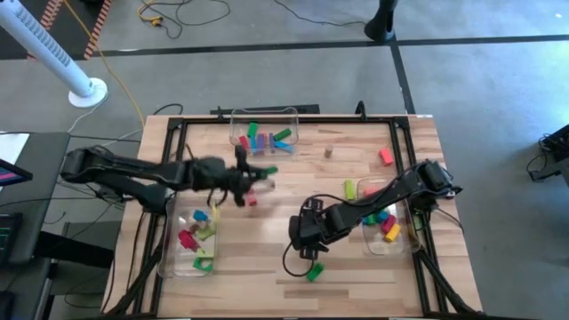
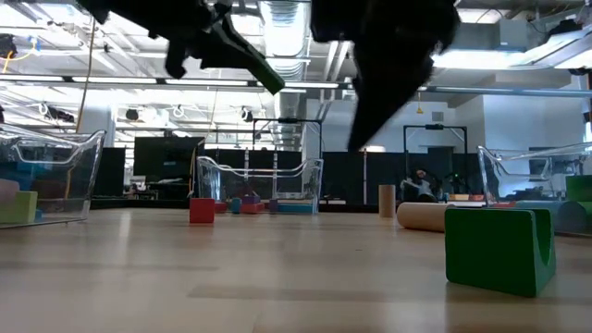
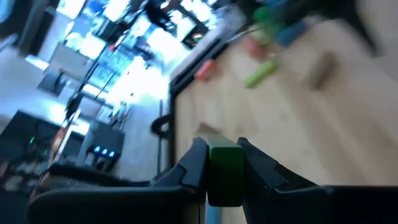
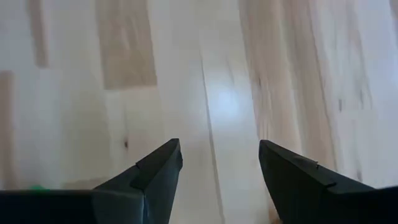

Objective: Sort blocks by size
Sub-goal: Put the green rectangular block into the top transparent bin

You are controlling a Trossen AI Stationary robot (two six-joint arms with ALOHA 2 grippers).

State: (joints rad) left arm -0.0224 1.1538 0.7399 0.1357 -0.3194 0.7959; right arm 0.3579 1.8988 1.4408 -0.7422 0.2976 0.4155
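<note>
Nearest the low camera, a green arch block (image 2: 499, 248) is sitting on the table (image 1: 356, 267) near its front edge, cut-out facing sideways; from above it shows as a small green piece (image 1: 313, 272) just in front of the right gripper (image 1: 307, 233). That gripper is hanging over bare wood with its fingers (image 4: 152, 174) spread wide and nothing between them. Just behind the arch, a tan cylinder (image 2: 421, 215) is lying on its side.

At the table's left, the near bin (image 1: 197, 240) is holding red, yellow, green and blue blocks. On the right, another bin (image 1: 384, 227) is holding a mixed handful, partly under the right arm.

Toward the middle, the left gripper (image 1: 253, 180) is hovering above the table, pinching a green bar (image 3: 225, 171) between its fingers; in the low view the bar (image 2: 269, 76) is slanting downward from the claw. A small red cube (image 2: 202, 210) is sitting on the wood below it.

Farther back, a yellow-green block (image 1: 350, 188), a red block (image 1: 386, 156) and a small tan block (image 1: 328, 152) are lying apart on open wood. At the far edge, the third bin (image 1: 264, 132) is holding green, blue, red and purple blocks.
</note>
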